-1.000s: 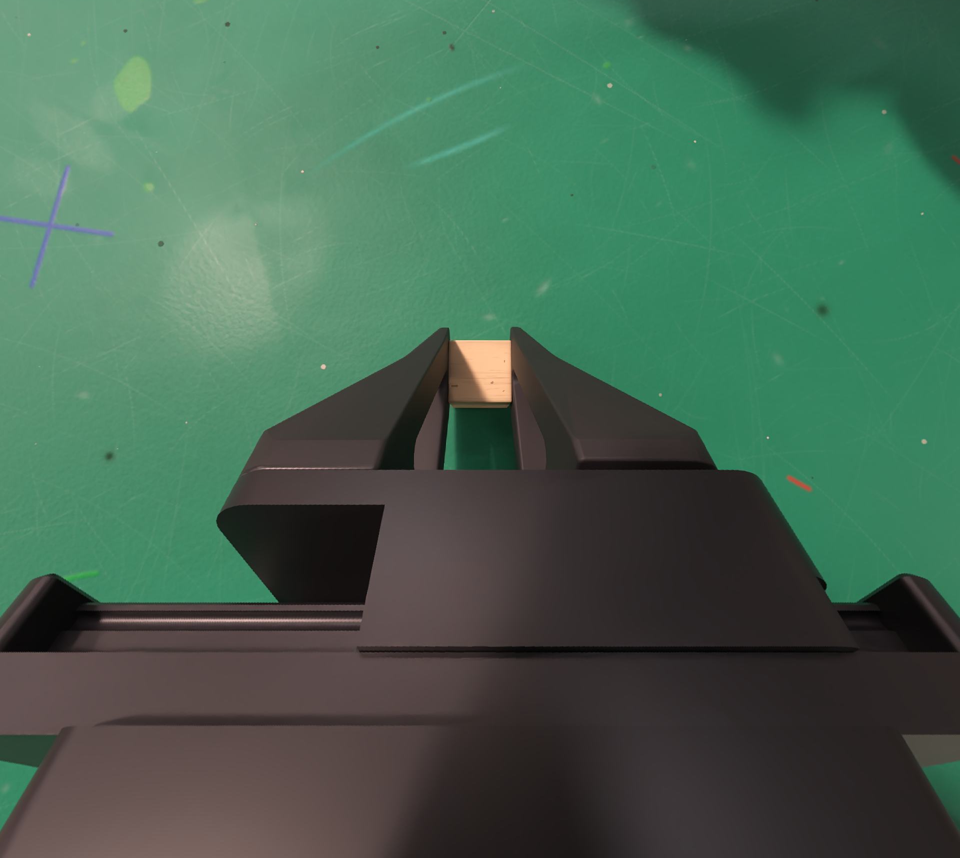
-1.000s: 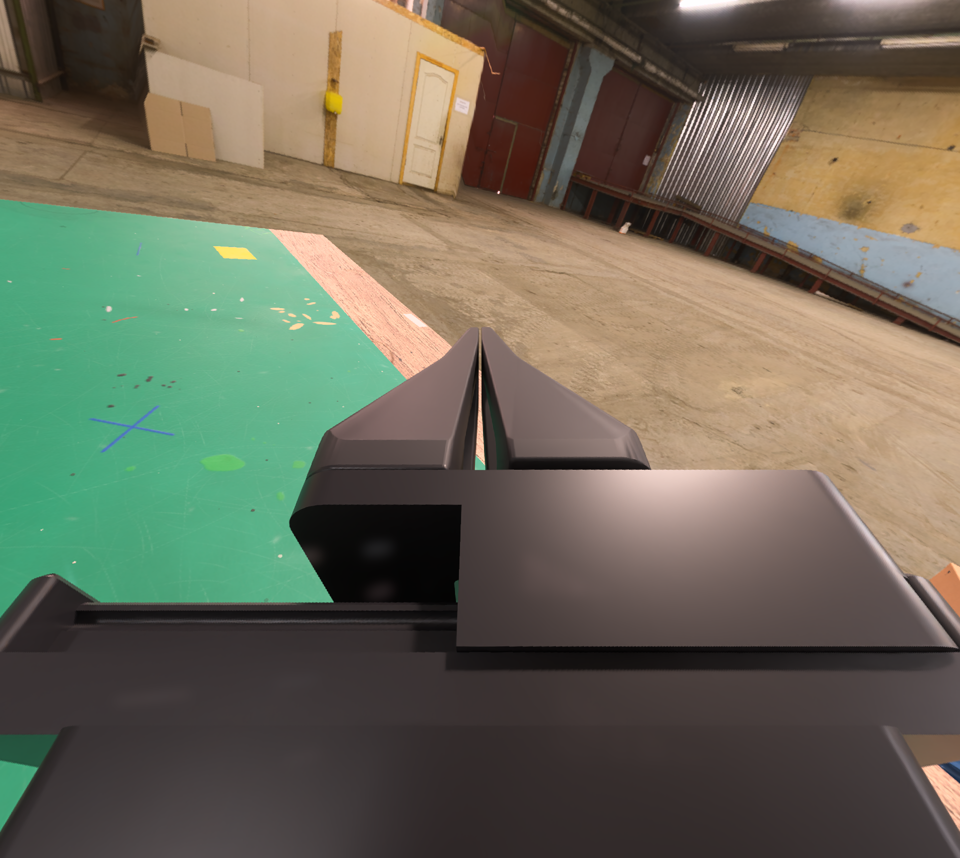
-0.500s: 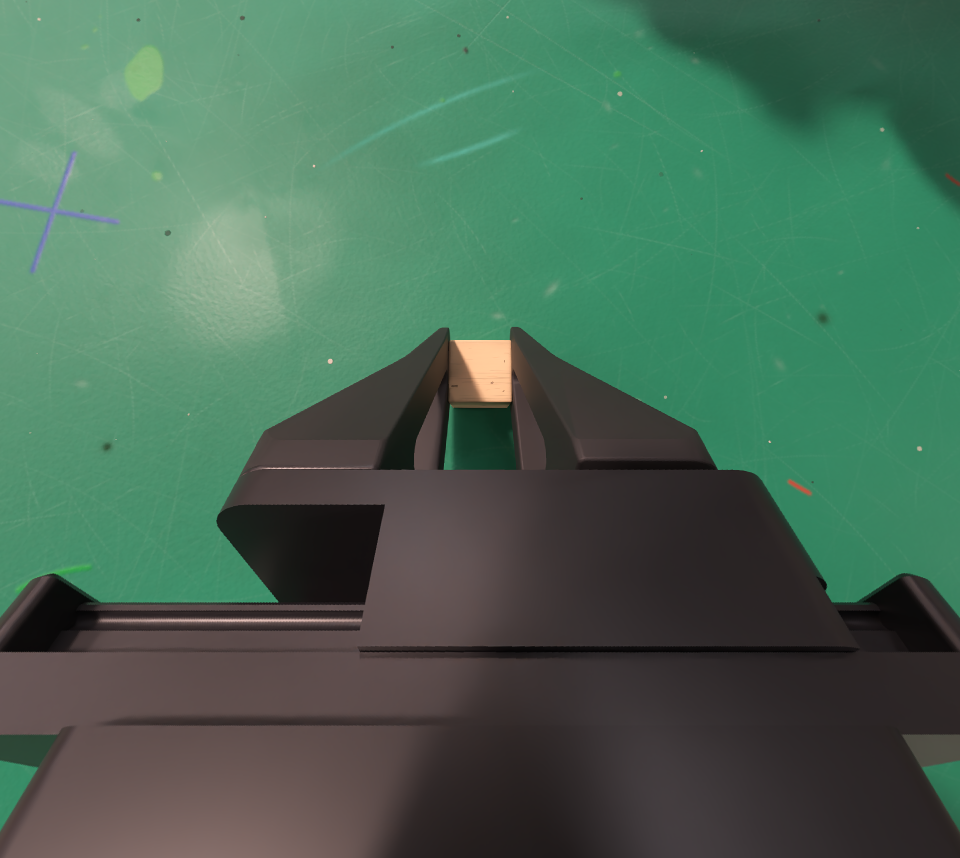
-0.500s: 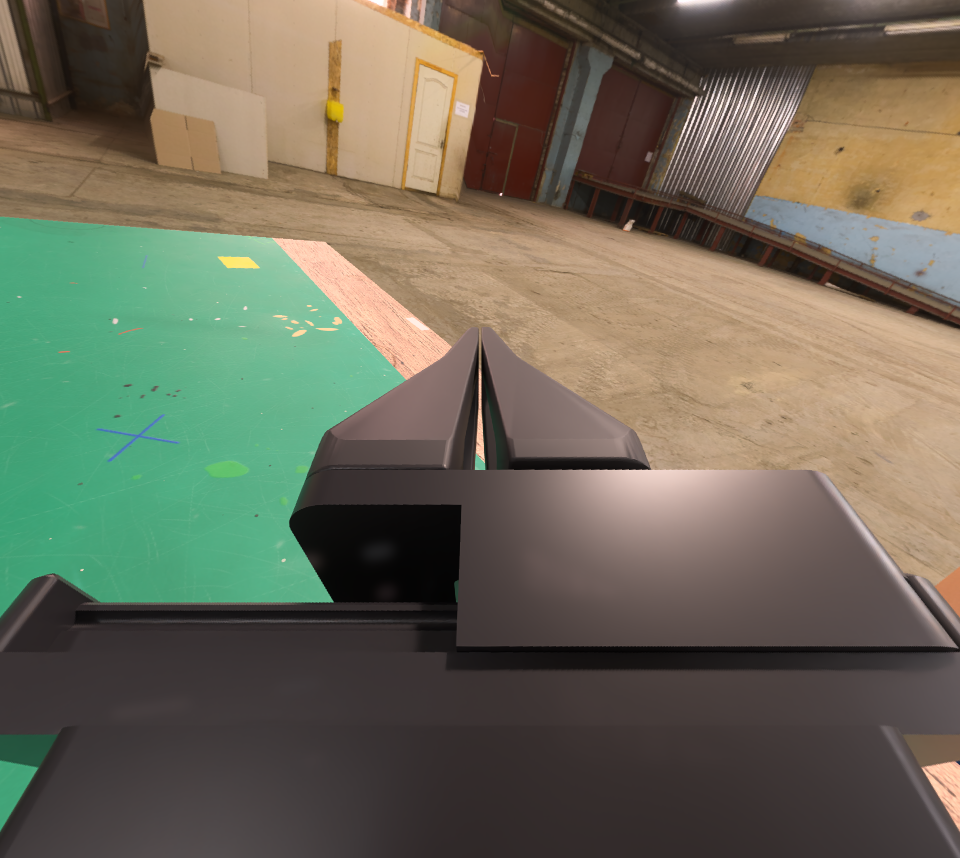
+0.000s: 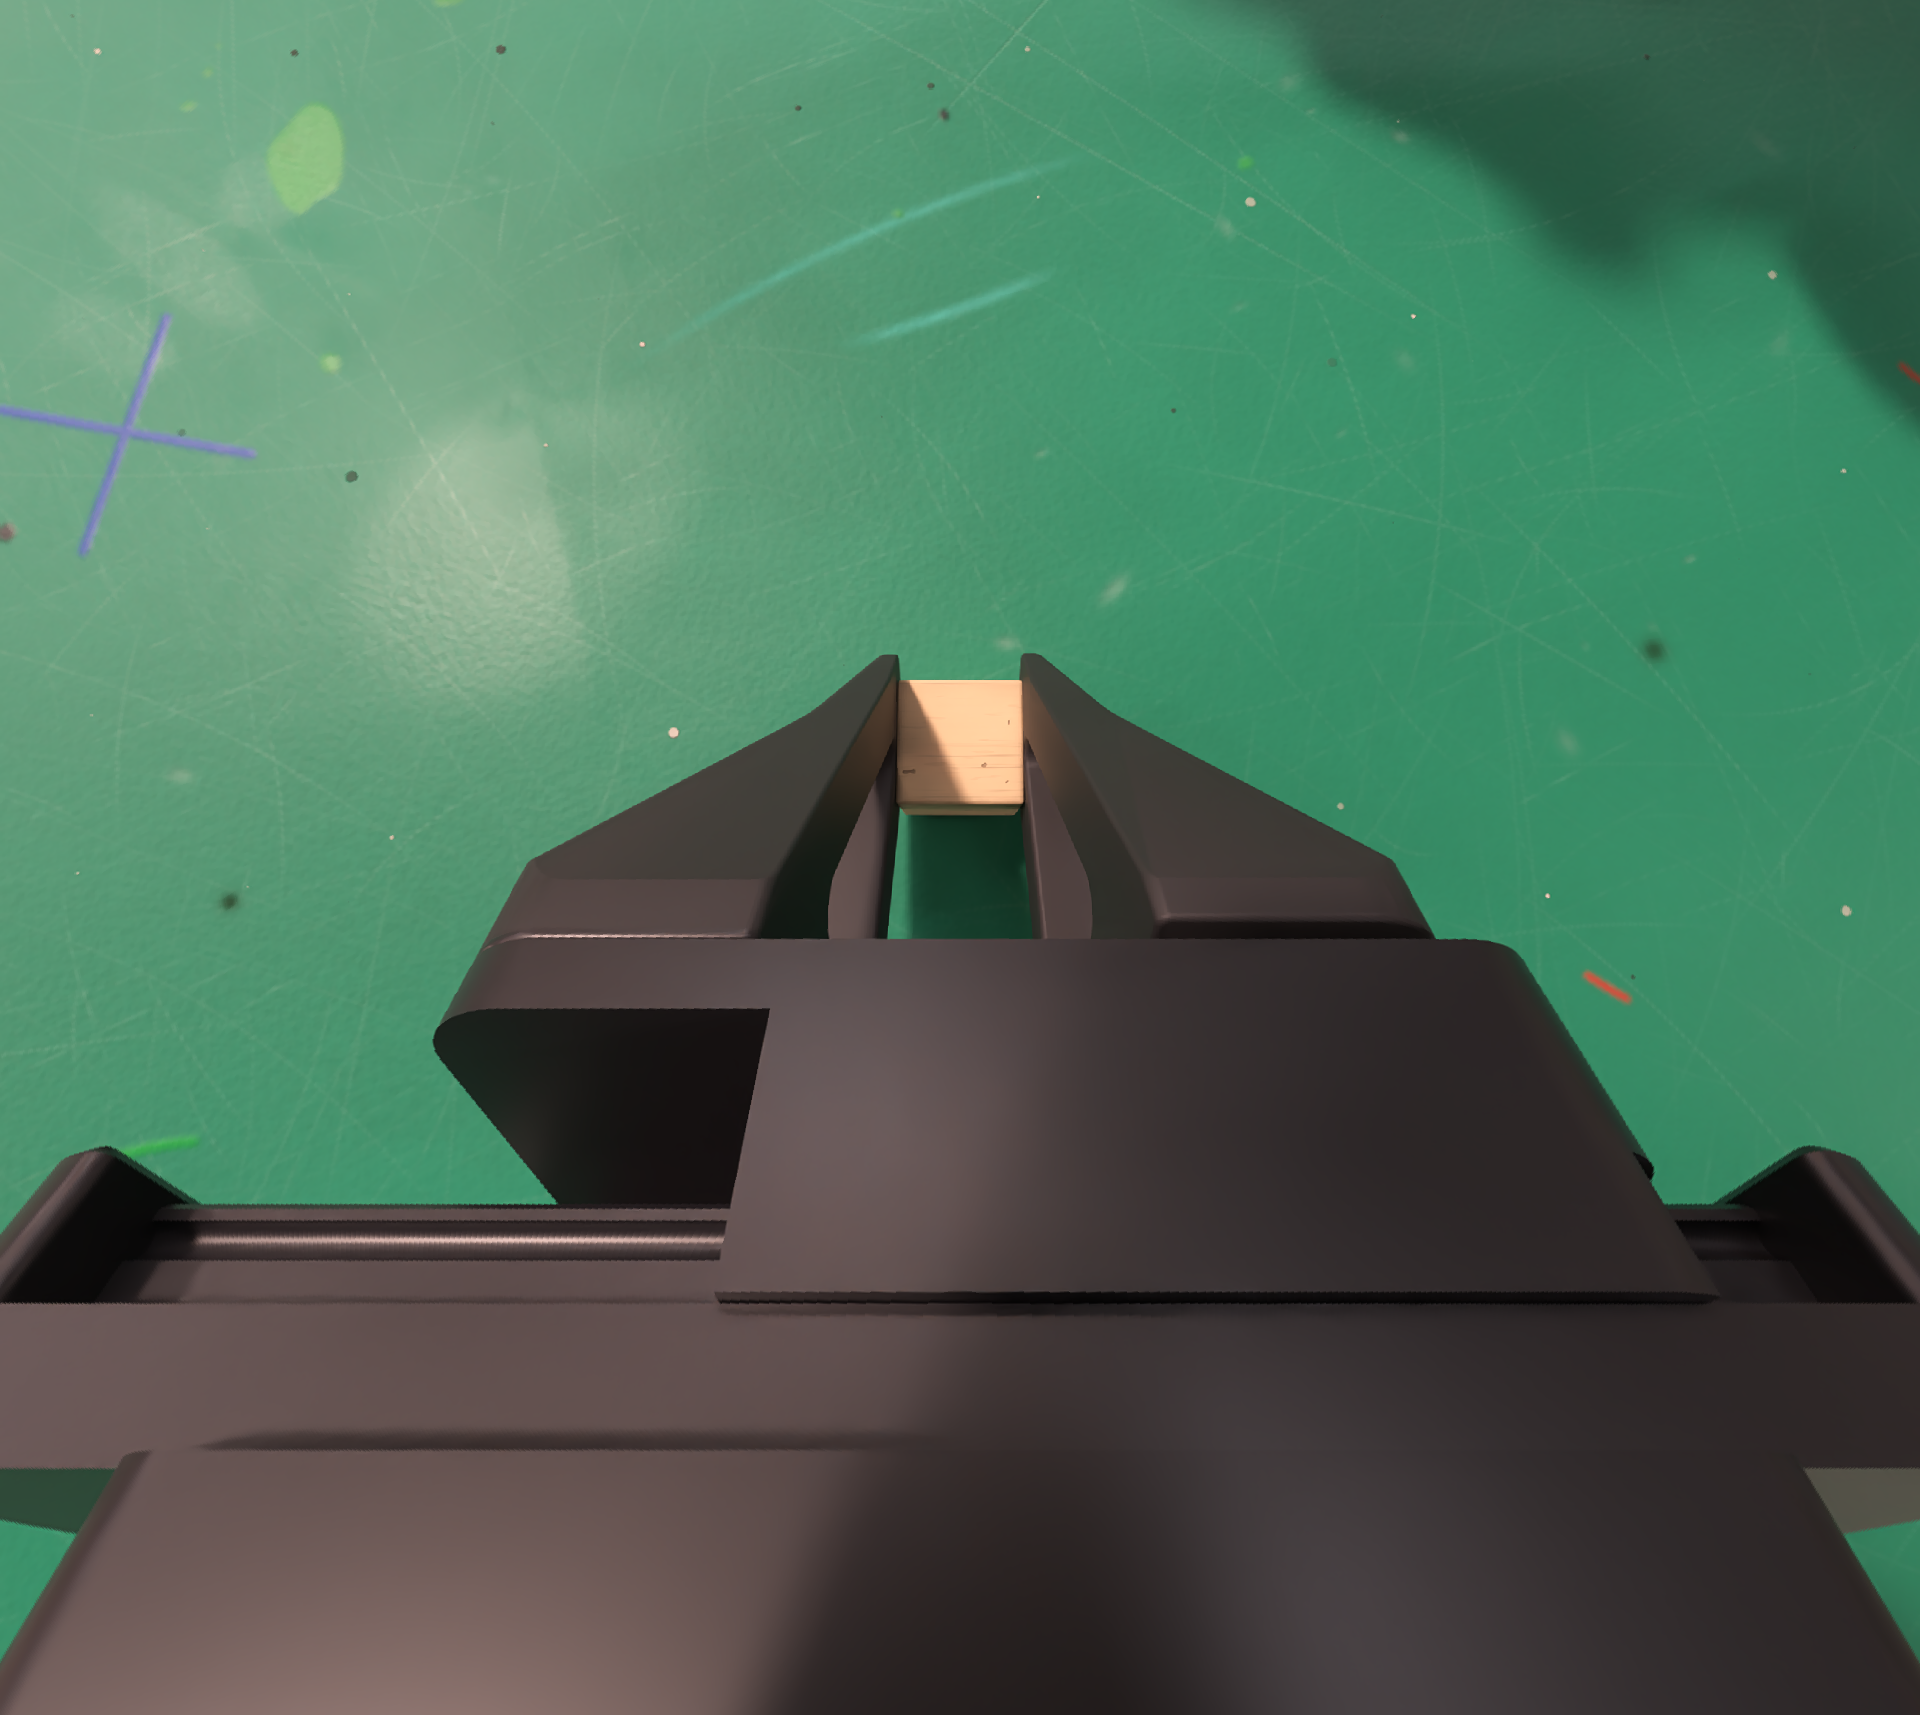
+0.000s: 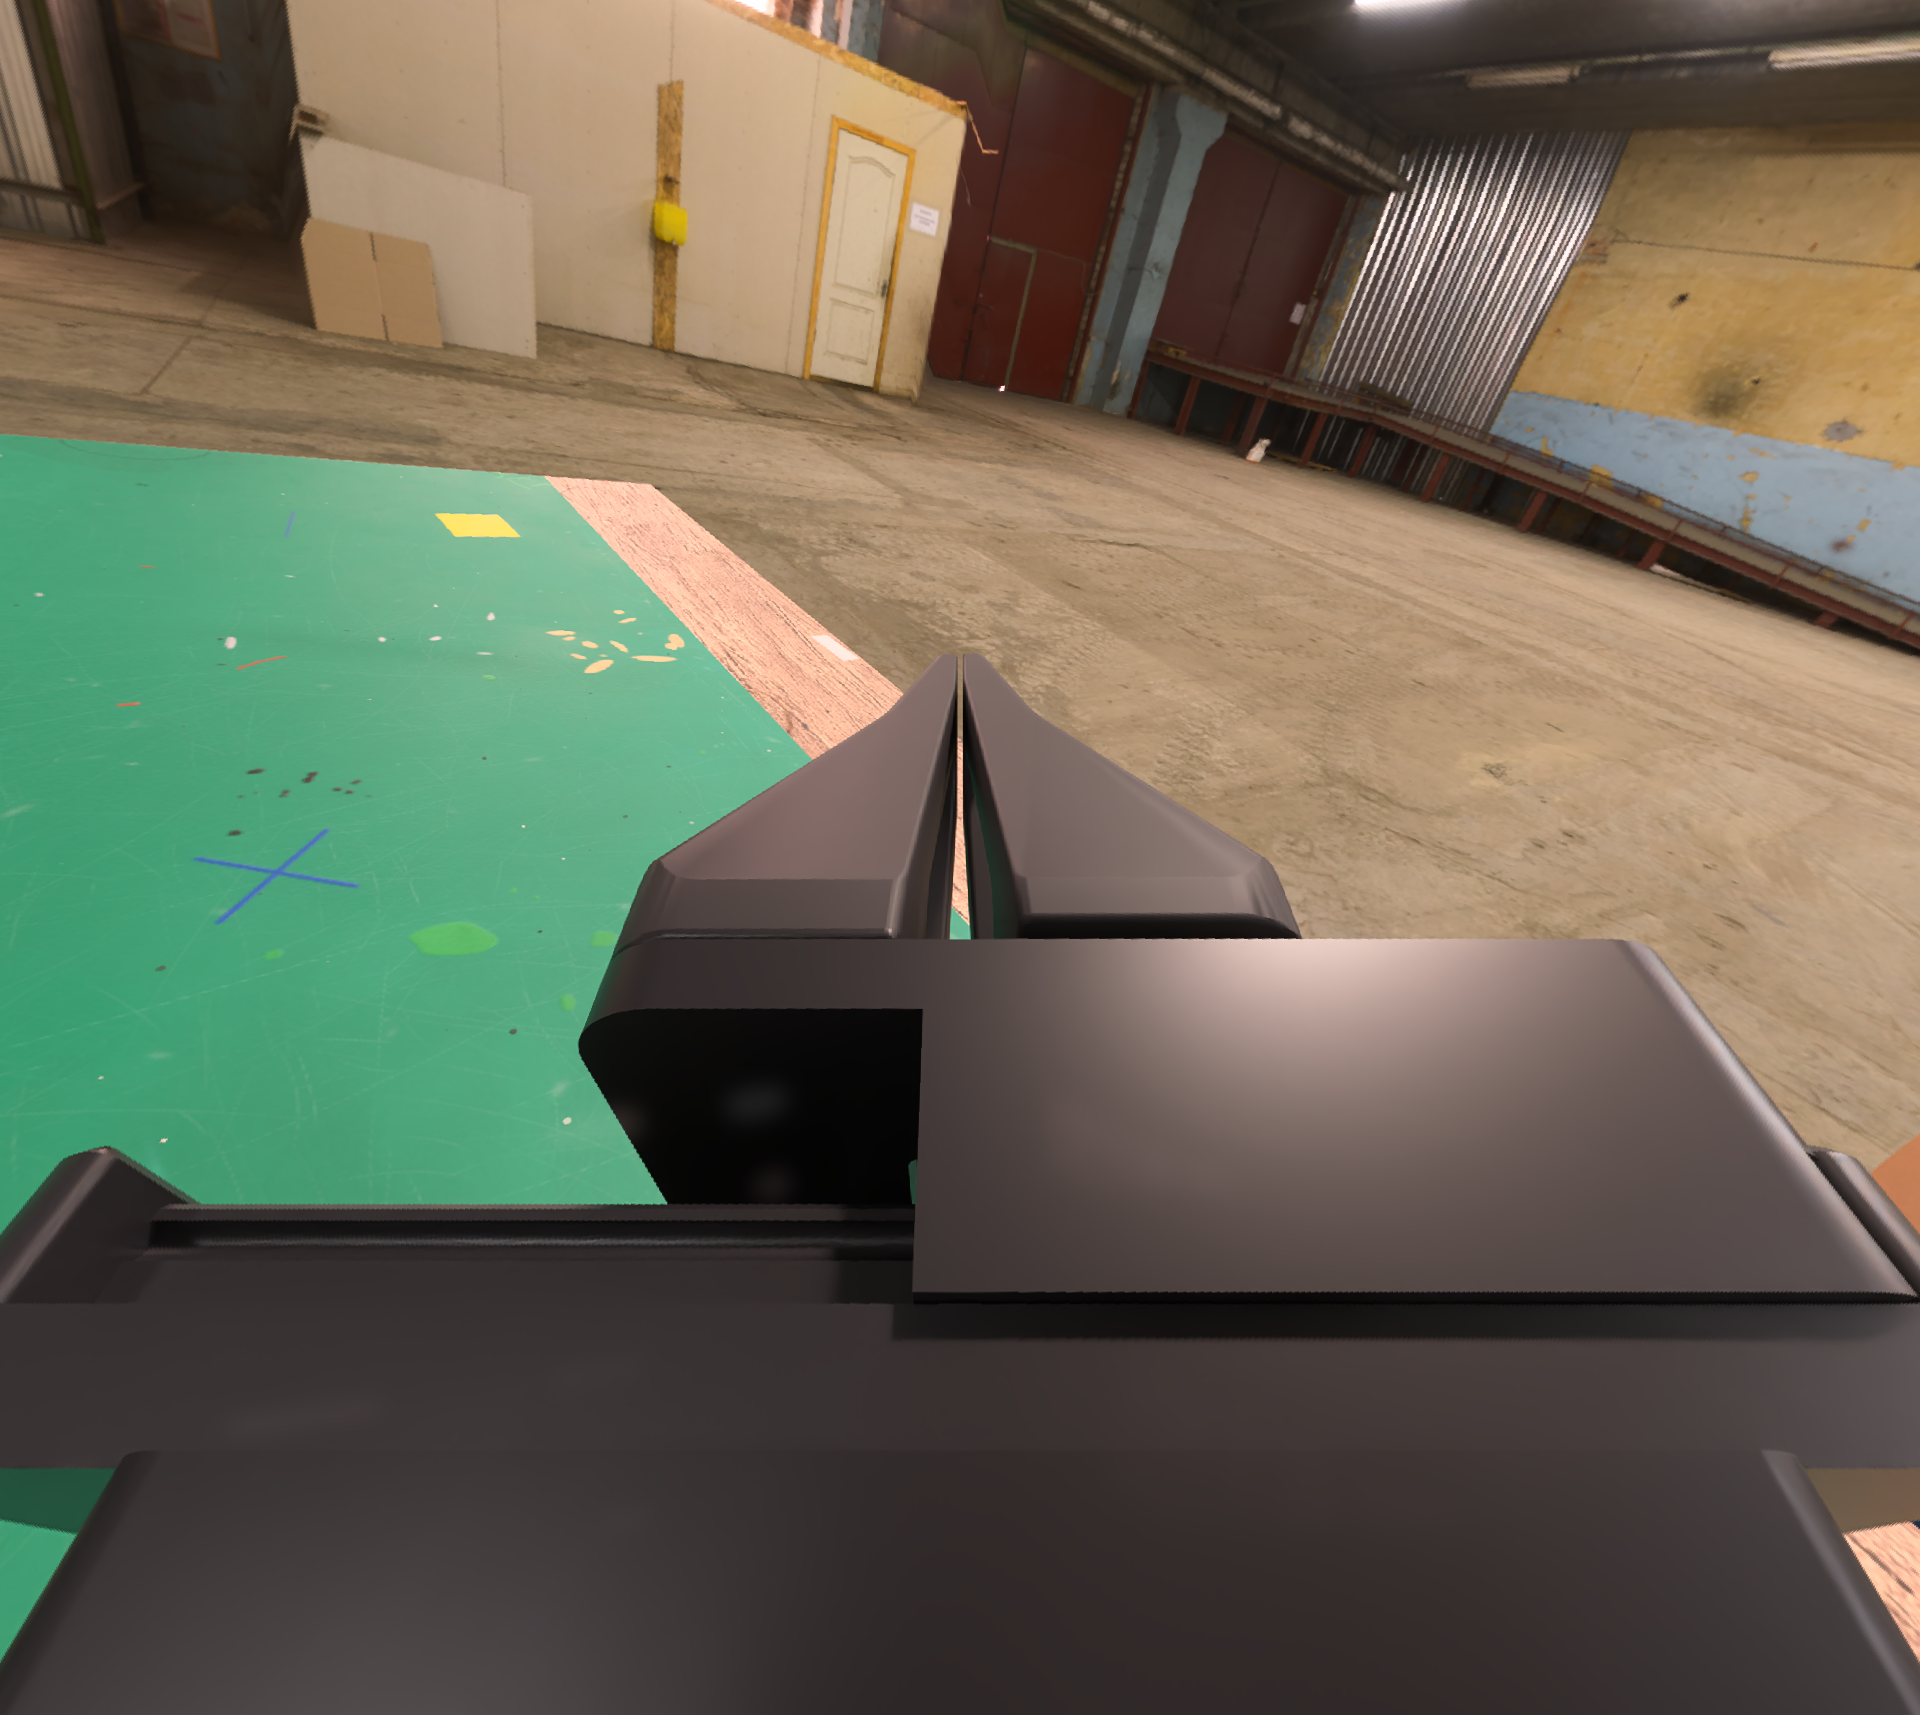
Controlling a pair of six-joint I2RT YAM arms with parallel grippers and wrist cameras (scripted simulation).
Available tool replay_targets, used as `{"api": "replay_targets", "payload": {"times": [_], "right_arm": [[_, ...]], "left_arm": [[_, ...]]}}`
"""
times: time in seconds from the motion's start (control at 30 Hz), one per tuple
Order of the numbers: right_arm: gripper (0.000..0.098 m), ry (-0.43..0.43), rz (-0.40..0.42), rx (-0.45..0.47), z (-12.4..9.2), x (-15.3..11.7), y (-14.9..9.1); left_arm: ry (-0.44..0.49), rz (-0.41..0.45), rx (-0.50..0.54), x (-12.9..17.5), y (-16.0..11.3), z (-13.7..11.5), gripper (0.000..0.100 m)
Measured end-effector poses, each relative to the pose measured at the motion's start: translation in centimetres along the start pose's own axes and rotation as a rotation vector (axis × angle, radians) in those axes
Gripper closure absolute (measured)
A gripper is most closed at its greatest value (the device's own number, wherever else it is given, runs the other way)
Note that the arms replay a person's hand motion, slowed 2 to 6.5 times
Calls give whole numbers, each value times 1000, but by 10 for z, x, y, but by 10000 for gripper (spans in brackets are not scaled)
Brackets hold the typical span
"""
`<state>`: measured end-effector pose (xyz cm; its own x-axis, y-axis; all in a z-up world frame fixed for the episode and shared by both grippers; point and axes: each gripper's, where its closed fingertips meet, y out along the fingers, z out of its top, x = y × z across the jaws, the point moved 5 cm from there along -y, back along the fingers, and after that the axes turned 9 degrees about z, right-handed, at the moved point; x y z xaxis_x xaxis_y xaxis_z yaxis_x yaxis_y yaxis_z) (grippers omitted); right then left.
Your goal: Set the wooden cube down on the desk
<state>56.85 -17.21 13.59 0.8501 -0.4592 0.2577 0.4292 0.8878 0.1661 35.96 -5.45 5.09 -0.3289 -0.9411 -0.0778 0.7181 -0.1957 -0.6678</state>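
In the left wrist view, my left gripper (image 5: 959, 666) is shut on the wooden cube (image 5: 959, 746), a small pale block pinched between the two dark fingertips. It points down at the desk's green mat (image 5: 1247, 522) and holds the cube clear of it. In the right wrist view, my right gripper (image 6: 958, 659) is shut and empty, its fingers pressed together. It hangs over the right edge of the desk (image 6: 727, 605) and looks out across the hall floor. The cube does not show in that view.
The mat carries a blue cross (image 5: 125, 434), a light green blotch (image 5: 304, 159), scratches and specks. A dark arm shadow (image 5: 1558, 55) lies at the upper right. In the right wrist view the mat (image 6: 312, 1042) has a yellow square (image 6: 476, 525).
The marks on the mat have shifted slightly right in the left wrist view, so the left gripper has drifted a little with the cube still held. The right view shifted only slightly.
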Motion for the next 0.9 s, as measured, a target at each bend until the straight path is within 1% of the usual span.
{"api": "replay_targets", "payload": {"times": [0.9], "right_arm": [[970, 2, 1, 0, 0, 0, 0]], "left_arm": [[11, -7, 17, 2, 2, 1, 811]]}}
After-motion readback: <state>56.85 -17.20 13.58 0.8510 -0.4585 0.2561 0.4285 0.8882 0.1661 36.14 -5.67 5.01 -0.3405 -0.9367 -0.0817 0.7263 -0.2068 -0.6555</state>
